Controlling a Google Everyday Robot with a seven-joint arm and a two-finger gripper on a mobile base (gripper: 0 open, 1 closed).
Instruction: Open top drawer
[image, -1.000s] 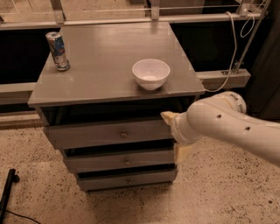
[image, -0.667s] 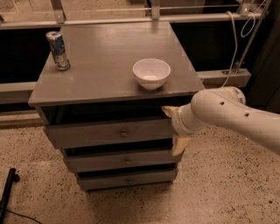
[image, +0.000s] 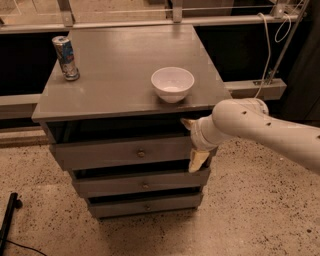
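The top drawer (image: 115, 153) is a wide grey drawer with a small round knob (image: 141, 153) at its centre, directly under the grey cabinet top (image: 125, 75). Its front stands out a little from the cabinet, with a dark gap above it. My gripper (image: 192, 142) is at the right end of this drawer front, well right of the knob. It is open, with one tan finger (image: 187, 122) above the drawer front and the other (image: 196, 161) below it. My white arm (image: 260, 131) reaches in from the right.
A white bowl (image: 172, 83) stands near the front right of the cabinet top and a drink can (image: 65, 58) at the back left. Two similar grey drawers (image: 142, 185) sit below. A black object (image: 7, 217) lies on the speckled floor at the left.
My arm has moved slightly to the left, while the gripper stays at the right end of the top drawer. The drawer has not visibly moved.
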